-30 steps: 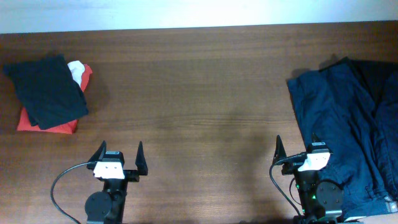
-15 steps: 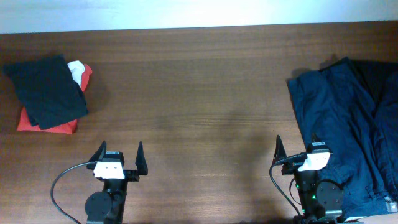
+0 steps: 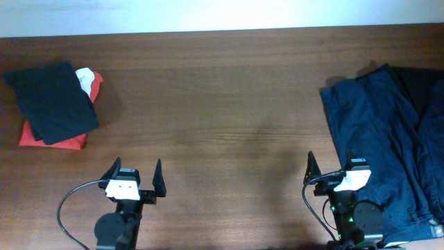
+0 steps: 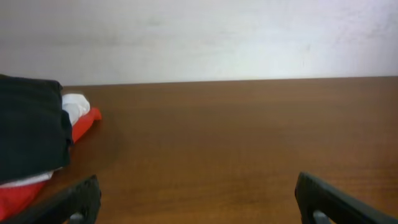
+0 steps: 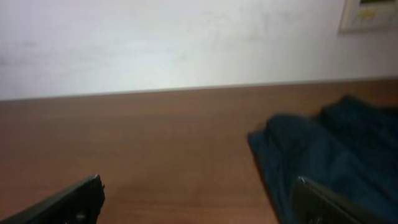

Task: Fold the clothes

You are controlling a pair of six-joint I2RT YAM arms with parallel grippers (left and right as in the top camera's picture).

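Wide dark navy-blue shorts (image 3: 385, 142) lie spread at the table's right side; they also show in the right wrist view (image 5: 329, 155). A black garment (image 3: 423, 83) lies partly under them at the far right. A folded pile of black, white and red pieces (image 3: 55, 104) sits at the far left; it also shows in the left wrist view (image 4: 31, 137). My left gripper (image 3: 134, 176) is open and empty near the front edge. My right gripper (image 3: 331, 165) is open and empty, its right finger over the shorts' left edge.
The brown wooden table (image 3: 222, 104) runs to a pale wall at the back. Black cables (image 3: 69, 201) loop beside the left arm base, and another (image 3: 312, 208) beside the right arm base.
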